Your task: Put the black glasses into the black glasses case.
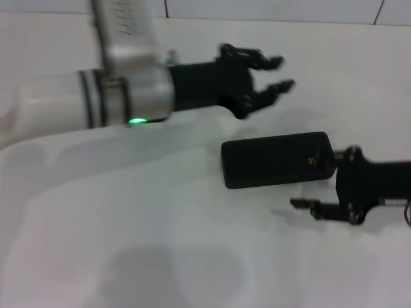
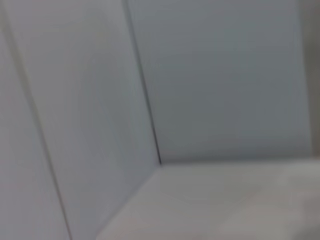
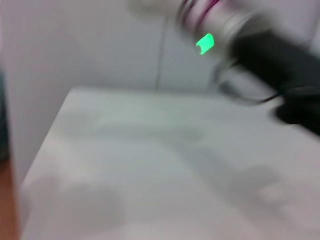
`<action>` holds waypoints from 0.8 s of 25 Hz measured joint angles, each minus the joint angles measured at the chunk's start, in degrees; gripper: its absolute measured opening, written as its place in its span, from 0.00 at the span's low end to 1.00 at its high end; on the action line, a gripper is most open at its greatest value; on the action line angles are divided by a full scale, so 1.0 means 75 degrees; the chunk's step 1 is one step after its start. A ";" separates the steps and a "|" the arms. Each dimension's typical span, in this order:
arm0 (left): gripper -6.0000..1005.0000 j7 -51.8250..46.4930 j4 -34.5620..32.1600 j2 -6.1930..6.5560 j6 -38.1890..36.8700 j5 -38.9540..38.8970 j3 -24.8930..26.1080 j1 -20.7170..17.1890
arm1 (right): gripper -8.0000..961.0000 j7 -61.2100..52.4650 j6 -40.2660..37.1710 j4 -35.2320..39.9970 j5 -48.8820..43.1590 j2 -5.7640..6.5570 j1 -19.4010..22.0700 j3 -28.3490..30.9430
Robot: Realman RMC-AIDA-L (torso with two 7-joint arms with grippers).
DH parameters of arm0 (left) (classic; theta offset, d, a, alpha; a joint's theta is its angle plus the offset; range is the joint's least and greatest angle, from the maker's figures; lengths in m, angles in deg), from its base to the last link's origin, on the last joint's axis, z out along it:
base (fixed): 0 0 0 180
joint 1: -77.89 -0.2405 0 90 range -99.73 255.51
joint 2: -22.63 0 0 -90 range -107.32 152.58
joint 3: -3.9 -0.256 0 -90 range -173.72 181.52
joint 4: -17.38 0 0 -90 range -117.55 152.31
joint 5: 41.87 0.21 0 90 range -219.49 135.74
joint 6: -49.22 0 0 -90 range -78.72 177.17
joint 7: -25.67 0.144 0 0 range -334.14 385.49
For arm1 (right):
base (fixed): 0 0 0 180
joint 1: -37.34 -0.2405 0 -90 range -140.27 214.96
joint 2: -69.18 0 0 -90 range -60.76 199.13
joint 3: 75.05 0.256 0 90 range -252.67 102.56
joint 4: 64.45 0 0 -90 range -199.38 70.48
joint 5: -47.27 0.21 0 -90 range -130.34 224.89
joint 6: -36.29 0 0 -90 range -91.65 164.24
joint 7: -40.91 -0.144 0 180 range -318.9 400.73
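The black glasses case (image 1: 276, 159) lies shut and flat on the white table, right of centre in the head view, with small orange lettering near its right end. The black glasses are out of view. My left gripper (image 1: 283, 72) hovers behind the case, open, with nothing between its fingers. My right gripper (image 1: 314, 181) is at the case's right end, open, with one finger (image 1: 307, 205) stretched along the case's near side. The left wrist view shows only walls and a table corner. The right wrist view shows bare tabletop and my left arm (image 3: 235, 25) with its green light.
The white table (image 1: 160, 244) spreads wide in front of the case and to its left. Pale walls (image 2: 215, 75) close off the far side. The table's edge (image 3: 42, 145) drops off in the right wrist view.
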 joint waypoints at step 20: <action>0.83 0.2199 0.1405 0.0049 -0.4493 -0.0165 0.2065 -0.2285 | 0.91 0.2142 -0.1577 -0.1641 0.1796 -0.0015 -0.0700 0.0552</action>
